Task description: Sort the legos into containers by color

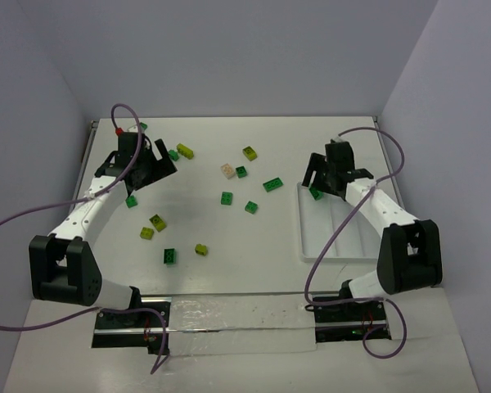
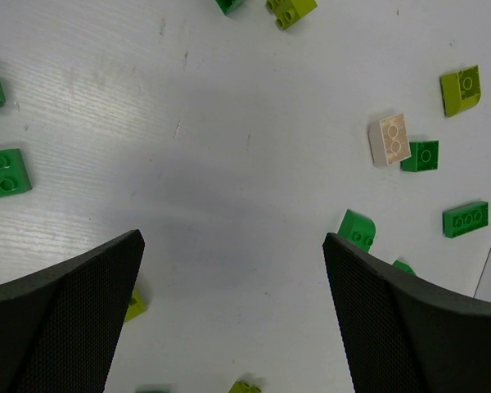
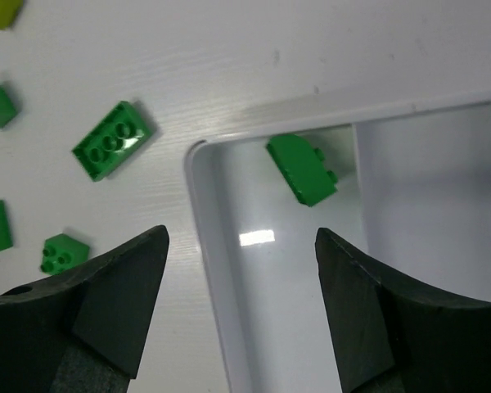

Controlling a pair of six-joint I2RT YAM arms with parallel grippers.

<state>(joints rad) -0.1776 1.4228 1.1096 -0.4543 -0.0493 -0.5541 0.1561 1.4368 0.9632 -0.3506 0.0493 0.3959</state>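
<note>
Legos lie scattered over the white table: dark green ones [image 1: 272, 185], yellow-green ones [image 1: 158, 222] and one pale peach brick [image 1: 227, 170]. My left gripper [image 1: 151, 170] hovers open at the far left with only bare table between its fingers [image 2: 74, 311]. The peach brick [image 2: 389, 139] sits off to its right beside a dark green one [image 2: 420, 155]. My right gripper [image 3: 241, 237] stands open over the far left corner of the white tray [image 3: 200, 205]. One dark green brick [image 3: 303, 169] lies loose and tilted in the leftmost container, ahead of the jaws.
An upside-down green brick [image 3: 113, 140] lies just outside the tray's corner. A thin divider [image 3: 360, 164] separates the neighbouring compartment. Purple cables loop over both arms. The tray [image 1: 311, 246] lies at the right of the table.
</note>
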